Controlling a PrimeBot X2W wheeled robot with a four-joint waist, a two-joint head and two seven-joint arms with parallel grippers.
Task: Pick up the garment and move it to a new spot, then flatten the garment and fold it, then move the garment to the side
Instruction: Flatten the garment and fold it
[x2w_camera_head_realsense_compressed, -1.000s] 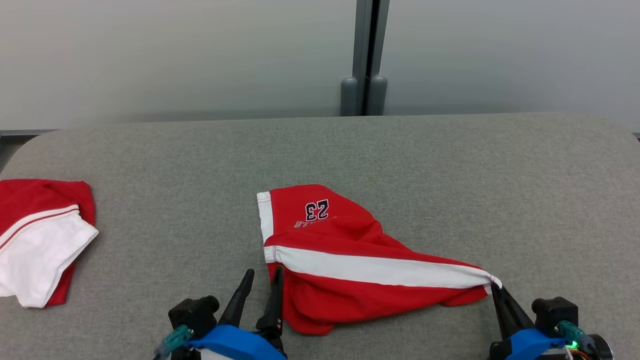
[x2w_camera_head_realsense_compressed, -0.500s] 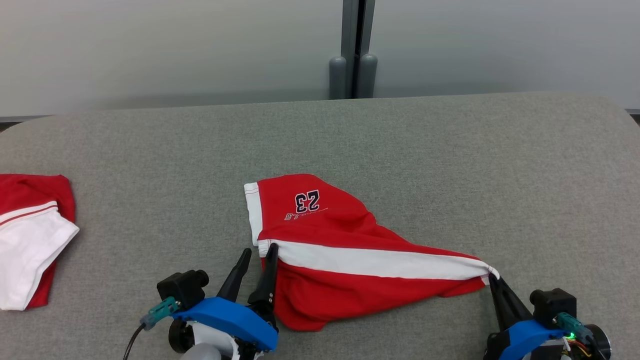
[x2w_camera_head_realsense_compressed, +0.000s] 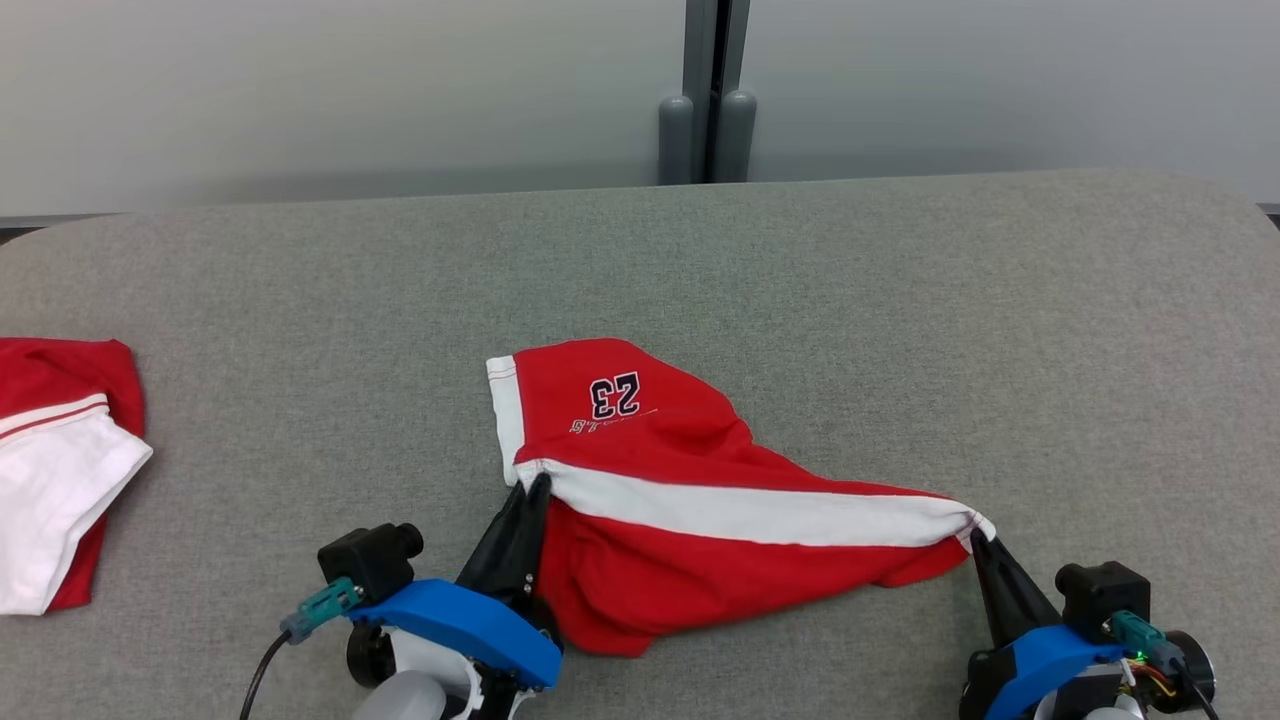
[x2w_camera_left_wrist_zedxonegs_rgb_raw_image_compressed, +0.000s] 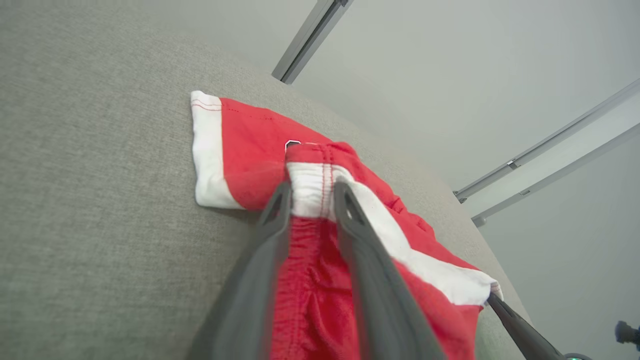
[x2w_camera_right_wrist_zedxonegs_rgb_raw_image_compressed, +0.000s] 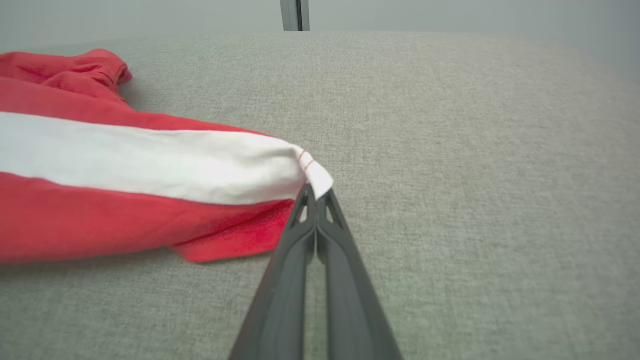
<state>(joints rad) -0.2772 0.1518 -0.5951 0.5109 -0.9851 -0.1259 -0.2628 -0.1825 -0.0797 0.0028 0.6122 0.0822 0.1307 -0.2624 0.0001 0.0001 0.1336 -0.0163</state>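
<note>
The garment (x2w_camera_head_realsense_compressed: 700, 470), red shorts with a white side stripe and a "23" print, lies crumpled at the middle front of the grey table (x2w_camera_head_realsense_compressed: 900, 330). My left gripper (x2w_camera_head_realsense_compressed: 535, 490) is at the side stripe's left end. In the left wrist view the garment (x2w_camera_left_wrist_zedxonegs_rgb_raw_image_compressed: 240, 140) has its white band bunched between the two fingers of that gripper (x2w_camera_left_wrist_zedxonegs_rgb_raw_image_compressed: 312, 192), which is closing on it. My right gripper (x2w_camera_head_realsense_compressed: 978, 542) pinches the side stripe's right end. In the right wrist view that gripper (x2w_camera_right_wrist_zedxonegs_rgb_raw_image_compressed: 316, 192) is shut, with the white corner of the garment (x2w_camera_right_wrist_zedxonegs_rgb_raw_image_compressed: 100, 210) caught at its tips.
Another red and white garment (x2w_camera_head_realsense_compressed: 50, 480) lies at the table's left edge. A grey post (x2w_camera_head_realsense_compressed: 705, 100) stands against the wall behind the table's rounded far edge. Bare grey tabletop stretches behind and to the right of the shorts.
My left gripper has moved forward to the side stripe's left end and is closing from wide open onto it. The right gripper kept its hold. The head camera shifted a little.
</note>
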